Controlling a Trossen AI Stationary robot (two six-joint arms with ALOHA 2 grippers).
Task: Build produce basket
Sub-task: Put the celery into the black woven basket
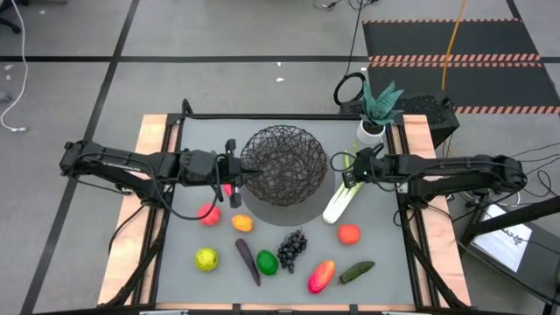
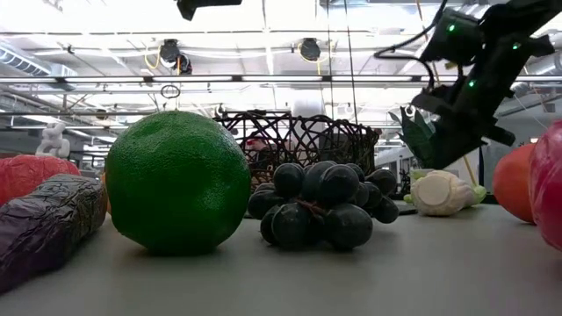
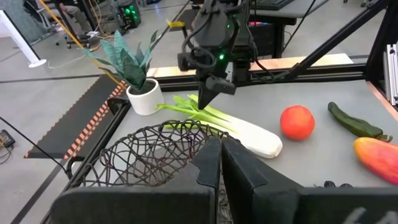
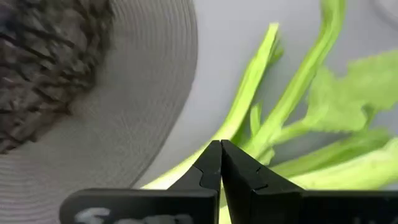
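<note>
High view: one round black wire basket (image 1: 283,164) sits mid-table between two grippers, left gripper (image 1: 234,173) closed empty (fingertips touching), right gripper (image 1: 347,172) pinched closed above one white-and-green leek (image 1: 342,198); ten produce pieces lie nearby.

Thin black wire basket (image 1: 283,164); glossy dark grapes (image 2: 320,204); pebbled matt green fruit (image 2: 177,182).

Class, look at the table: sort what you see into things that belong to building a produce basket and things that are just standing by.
Belongs to the job:
wire basket
leek
grapes
green fruit
eggplant
cucumber
orange fruit
red fruit

Just standing by:
potted plant
</note>
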